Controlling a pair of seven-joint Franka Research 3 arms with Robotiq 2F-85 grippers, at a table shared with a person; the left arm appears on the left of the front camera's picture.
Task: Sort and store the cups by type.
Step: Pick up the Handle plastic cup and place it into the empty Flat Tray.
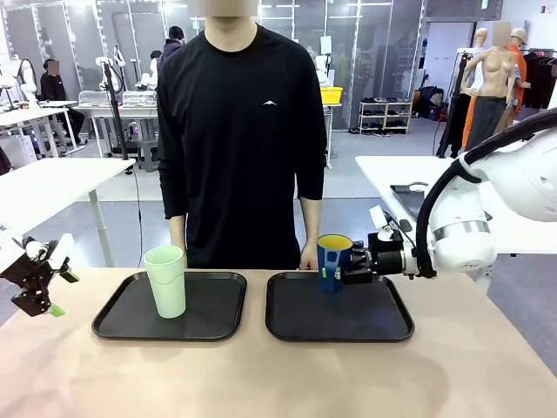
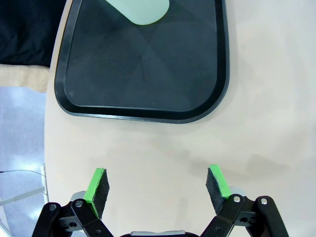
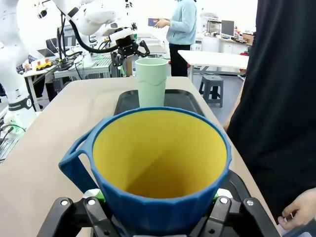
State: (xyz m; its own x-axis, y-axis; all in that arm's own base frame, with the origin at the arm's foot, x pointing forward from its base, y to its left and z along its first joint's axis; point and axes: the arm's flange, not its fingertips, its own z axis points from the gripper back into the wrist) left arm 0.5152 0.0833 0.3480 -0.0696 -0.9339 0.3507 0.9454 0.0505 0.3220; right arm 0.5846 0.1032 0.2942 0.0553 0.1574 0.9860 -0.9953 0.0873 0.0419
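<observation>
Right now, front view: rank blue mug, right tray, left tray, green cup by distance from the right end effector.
1. Blue mug: clamped in the right end effector.
2. Right tray: just below it.
3. Left tray: past the middle.
4. Green cup: far side of the left tray.

I can read no words, numbers or brand names anywhere I look. The only mark is a small white emblem (image 1: 270,104) on the chest of the person's black shirt (image 1: 239,131); it is a shape, not lettering. The pale green tumbler (image 1: 165,280), the dark blue mug (image 1: 332,261), and the two black trays (image 1: 122,318) (image 1: 287,322) carry no print or labels. The boxes and shelves far behind the surface are too small and blurred for me to make out any writing.
</observation>
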